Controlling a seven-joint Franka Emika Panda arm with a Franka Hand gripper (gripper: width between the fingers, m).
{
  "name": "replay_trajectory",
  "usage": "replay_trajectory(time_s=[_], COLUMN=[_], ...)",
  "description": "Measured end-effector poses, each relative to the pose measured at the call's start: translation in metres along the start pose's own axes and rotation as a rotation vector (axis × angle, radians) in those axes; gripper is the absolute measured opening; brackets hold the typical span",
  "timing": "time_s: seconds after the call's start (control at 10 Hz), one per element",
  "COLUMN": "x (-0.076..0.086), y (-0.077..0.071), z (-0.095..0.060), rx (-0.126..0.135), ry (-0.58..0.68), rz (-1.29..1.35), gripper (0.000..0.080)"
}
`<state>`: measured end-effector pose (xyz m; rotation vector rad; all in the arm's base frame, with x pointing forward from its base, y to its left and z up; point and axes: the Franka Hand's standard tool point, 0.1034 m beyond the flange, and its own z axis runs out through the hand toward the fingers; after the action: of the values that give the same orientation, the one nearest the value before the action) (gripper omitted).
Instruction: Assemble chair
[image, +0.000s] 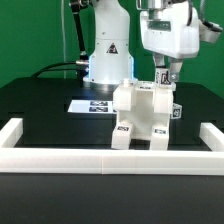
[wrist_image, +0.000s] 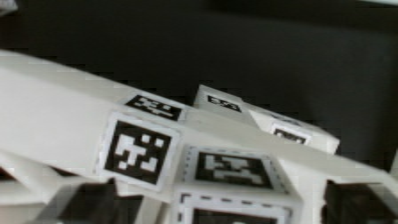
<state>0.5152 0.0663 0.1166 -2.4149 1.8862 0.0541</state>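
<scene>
Jaw state: open; how far through its travel, and whether it is moving, cannot be determined. In the exterior view the single gripper (image: 166, 78) hangs fingers-down over the upper corner of the chair (image: 140, 115) on the exterior view's right. The fingertips are apart, on either side of a small tagged white block at the top of the chair. In the wrist view the fingers show as dark shapes at the bottom left and bottom right.

Component count and location:

1. One arm (image: 165, 30). Its white base (image: 105, 55) stands at the far side of the table (image: 40, 100).
2. One chair, partly assembled from white blocky pieces. It stands on the black table, between the marker board (image: 92, 104) and the front run of the border rail (image: 110, 160). Two lower blocks face the exterior camera, and each bears a small black-and-white tag.
3. One marker board. It lies flat on the table, behind the chair and towards the exterior view's left.
4. One low white border rail. Three runs are visible: one at the front and one on each side.

The wrist view shows the chair (wrist_image: 71, 100) at close range and tilted. At least five tags (wrist_image: 143, 150) can be counted on its white faces, and one of them is cut off at the picture edge.
</scene>
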Motion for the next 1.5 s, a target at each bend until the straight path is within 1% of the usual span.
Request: replay_trajectory(time_s=[0.1, 0.2, 0.3, 0.5, 0.8, 0.9, 1.1, 1.2, 1.5], x=[0.000, 0.000, -0.002, -0.006, -0.007, -0.006, -0.002, 0.001, 0.005], y=[-0.001, -0.002, -0.002, -0.003, -0.003, -0.003, -0.003, -0.002, -0.001], z=[0.000, 0.000, 0.000, 0.000, 0.000, 0.000, -0.001, -0.001, -0.001], rx=[0.003, 0.008, 0.007, 0.006, 0.003, -0.002, -0.004, -0.013, -0.021], ry=[0.003, 0.006, 0.009, 0.010, 0.012, 0.018, 0.020, 0.027, 0.030], rz=[-0.179, -0.216, -0.331, -0.511, -0.759, -0.864, -0.989, -1.099, -1.295], gripper=[0.0627, 0.0627, 0.0646, 0.0649, 0.0649, 0.0649, 0.0649, 0.0649, 0.0649])
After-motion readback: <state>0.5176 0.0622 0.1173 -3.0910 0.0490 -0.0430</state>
